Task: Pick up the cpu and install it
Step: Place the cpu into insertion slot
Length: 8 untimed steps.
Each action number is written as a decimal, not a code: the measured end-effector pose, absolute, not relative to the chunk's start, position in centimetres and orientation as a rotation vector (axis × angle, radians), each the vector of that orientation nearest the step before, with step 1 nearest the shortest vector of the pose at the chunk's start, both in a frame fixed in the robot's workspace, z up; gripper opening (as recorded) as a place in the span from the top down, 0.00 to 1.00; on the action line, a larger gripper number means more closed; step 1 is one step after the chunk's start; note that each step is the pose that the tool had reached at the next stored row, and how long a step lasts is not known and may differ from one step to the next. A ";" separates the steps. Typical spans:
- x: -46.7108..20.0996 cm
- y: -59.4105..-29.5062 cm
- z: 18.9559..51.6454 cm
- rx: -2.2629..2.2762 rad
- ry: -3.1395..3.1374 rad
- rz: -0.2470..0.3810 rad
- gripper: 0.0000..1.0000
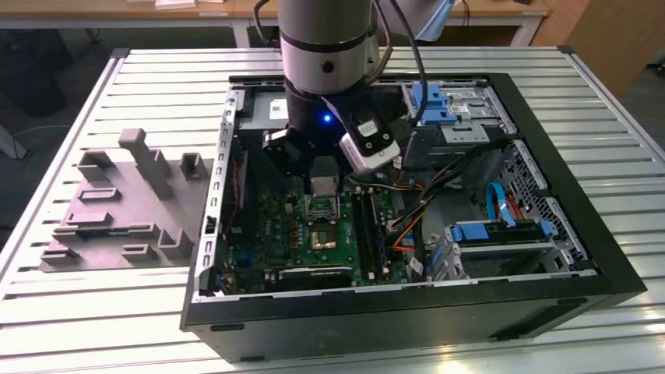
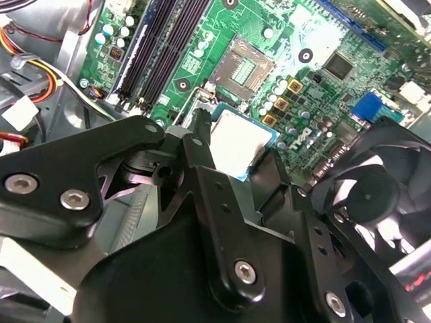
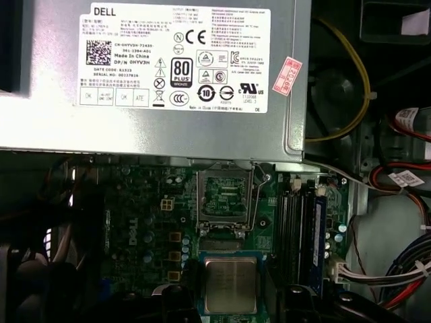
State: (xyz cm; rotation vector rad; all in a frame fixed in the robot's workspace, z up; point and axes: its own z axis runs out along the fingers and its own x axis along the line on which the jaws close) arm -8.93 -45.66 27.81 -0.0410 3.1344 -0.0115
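1. In the exterior view, the grey robot arm [image 1: 322,47] reaches into the open black computer case [image 1: 416,312]. Its black gripper [image 1: 324,188] hangs over the green motherboard [image 1: 311,253], with the small silvery square cpu [image 1: 324,185] at its tips.
2. In the second wrist view, the black fingers [image 2: 199,145] are closed on opposite edges of the cpu [image 2: 236,138], near the silver rectangular socket frame [image 2: 242,64].
3. In the first wrist view, the cpu [image 3: 230,282] is just beside the socket frame [image 3: 225,195]. The large grey metal box with a white label [image 3: 40,128] is on the frame's far side.

exterior view: high, down into case [image 1: 364,315] | both wrist views: close over motherboard [image 3: 135,202] [image 2: 269,27] (second seemingly oblique)
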 end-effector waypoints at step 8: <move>-8.9 -45.7 26.5 -0.041 3.134 -0.011 0.53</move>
